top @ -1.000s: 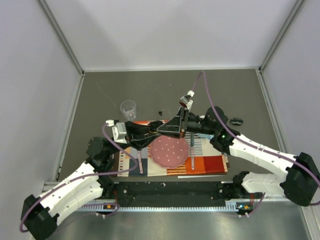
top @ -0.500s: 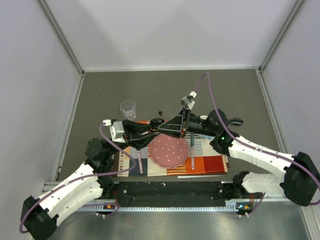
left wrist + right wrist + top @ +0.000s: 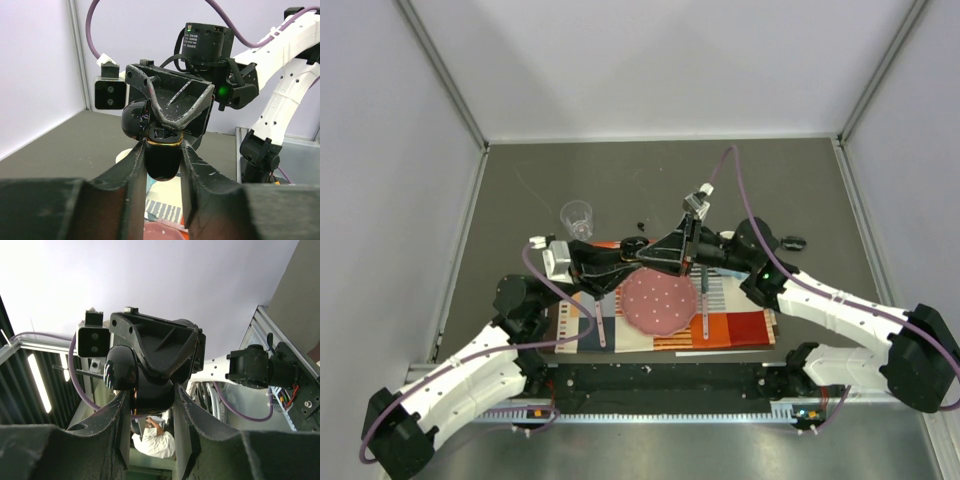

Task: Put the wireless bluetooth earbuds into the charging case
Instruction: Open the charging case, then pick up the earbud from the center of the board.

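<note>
the case (image 3: 162, 162) hangs in the air over the far edge of the mat (image 3: 730, 325), pinched from both sides: the left fingers (image 3: 134, 172) are clamped on its lower body and the right fingers (image 3: 187, 412) are clamped on it from the opposite side. its glossy lid (image 3: 134, 120) looks swung aside on the hinge, with a gold rim showing on the body, so the step in hand seems to be opening and steadying the case, before any loading. neither arm carries a bud

a tiny black speck, likely a bud (image 3: 640, 222), lies on the desk (image 3: 520, 190) just at 12 o'clock of the case. a small dark oval (image 3: 793, 242) sits well apart at 3 o'clock, too small to tell what it is

next, i judge, one arm should let go while the other holds the case with its opening up; the freed arm then reaches to 12 o'clock for the speck. that calls for a fine, centred pinch, since so small and slick a thing may skid away

the desk is dark grey and matte. the striped mat lies at 6 o'clock with a pink plate (image 3: 660, 305) in its middle, a utensil (image 3: 599, 325) at the plate's 9 o'clock and another at its 3 o'clock, and a clear cup (image 3: 577, 215) at its 10 o'clock. plain pale walls (image 3: 660, 70) with metal rails close in three sides; the right wrist view shows a person in white (image 3: 155, 440) beyond the rig
</note>
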`<action>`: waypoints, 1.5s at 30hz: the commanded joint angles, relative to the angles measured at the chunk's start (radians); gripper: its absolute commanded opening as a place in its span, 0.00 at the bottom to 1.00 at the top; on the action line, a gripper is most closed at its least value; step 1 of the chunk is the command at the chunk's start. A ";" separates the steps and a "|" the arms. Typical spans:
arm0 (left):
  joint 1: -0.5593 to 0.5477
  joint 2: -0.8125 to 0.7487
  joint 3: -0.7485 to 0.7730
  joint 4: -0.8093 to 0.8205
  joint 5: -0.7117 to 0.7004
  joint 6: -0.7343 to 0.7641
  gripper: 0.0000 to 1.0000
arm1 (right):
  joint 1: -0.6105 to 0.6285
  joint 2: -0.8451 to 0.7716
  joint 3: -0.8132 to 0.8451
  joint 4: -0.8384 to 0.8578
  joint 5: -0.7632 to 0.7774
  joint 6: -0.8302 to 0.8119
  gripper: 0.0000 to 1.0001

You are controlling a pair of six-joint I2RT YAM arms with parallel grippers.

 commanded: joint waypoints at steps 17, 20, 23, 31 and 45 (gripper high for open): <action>0.004 -0.082 -0.090 0.145 -0.121 0.011 0.00 | -0.002 -0.089 0.035 -0.134 0.018 -0.199 0.83; 0.004 -0.125 -0.117 0.134 -0.146 0.058 0.00 | -0.005 -0.146 0.087 -0.326 0.062 -0.328 0.85; 0.004 -0.170 -0.137 0.108 -0.161 0.102 0.00 | -0.016 -0.209 0.141 -0.524 0.145 -0.466 0.85; 0.004 -0.308 -0.166 0.015 -0.195 0.115 0.00 | -0.205 -0.242 0.222 -0.858 0.262 -0.658 0.81; 0.004 -0.400 -0.177 -0.065 -0.168 0.092 0.00 | -0.262 0.209 0.667 -1.256 0.531 -1.078 0.85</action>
